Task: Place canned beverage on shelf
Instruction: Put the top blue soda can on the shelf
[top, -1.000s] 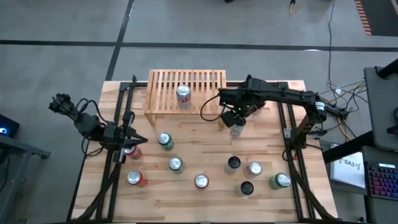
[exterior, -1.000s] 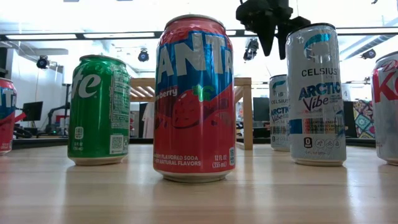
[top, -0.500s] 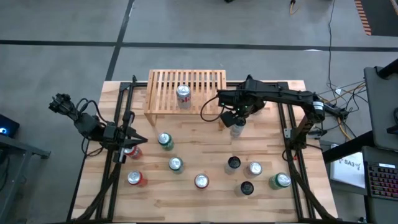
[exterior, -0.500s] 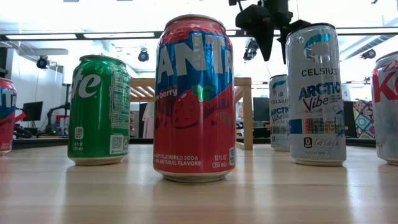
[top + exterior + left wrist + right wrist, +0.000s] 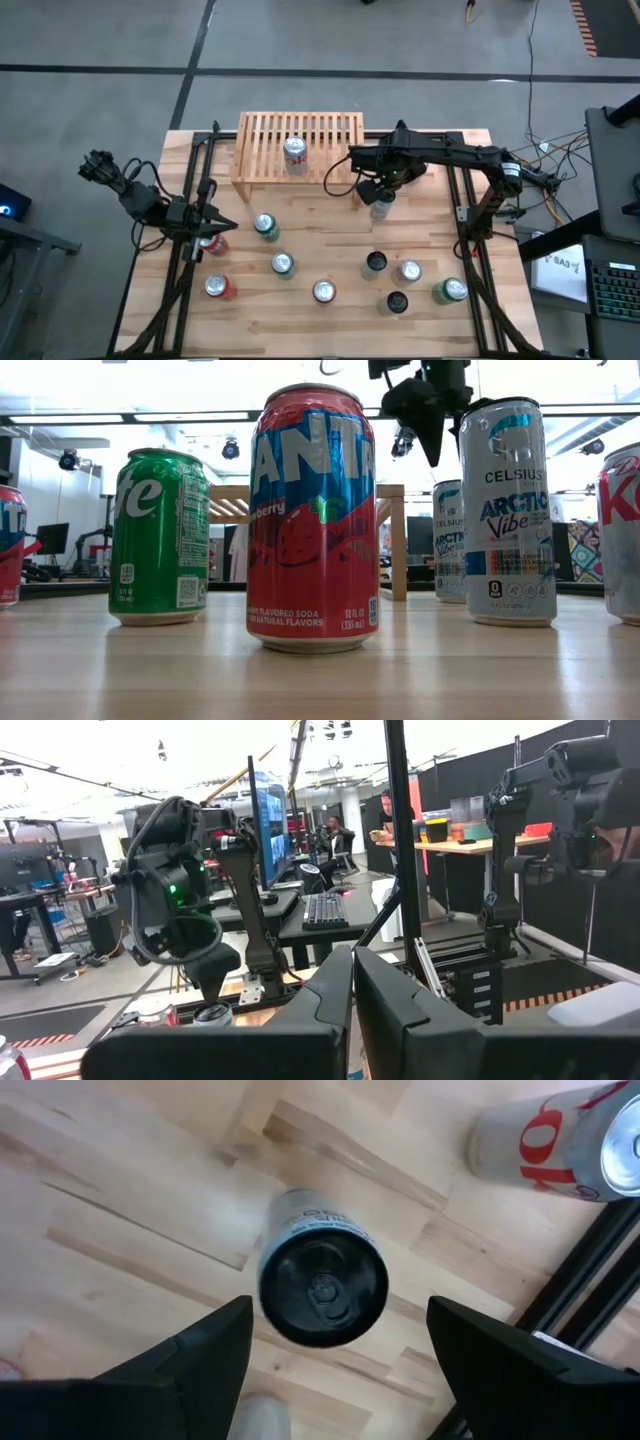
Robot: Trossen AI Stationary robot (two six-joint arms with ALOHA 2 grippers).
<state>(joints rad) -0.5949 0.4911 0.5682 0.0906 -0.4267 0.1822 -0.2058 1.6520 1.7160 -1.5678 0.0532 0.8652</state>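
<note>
The table (image 5: 330, 250) is viewed from straight above in the high view, at enough distance that the surrounding floor is included. In the low view, the table (image 5: 320, 680) is seen level from its surface, with the strawberry soda can (image 5: 313, 518) very near the lens and the room behind. From the left wrist, the room is faced horizontally. From the right wrist, a black-topped can (image 5: 322, 1283) is looked down on closely; that can (image 5: 381, 208) is shared with the high view.
</note>
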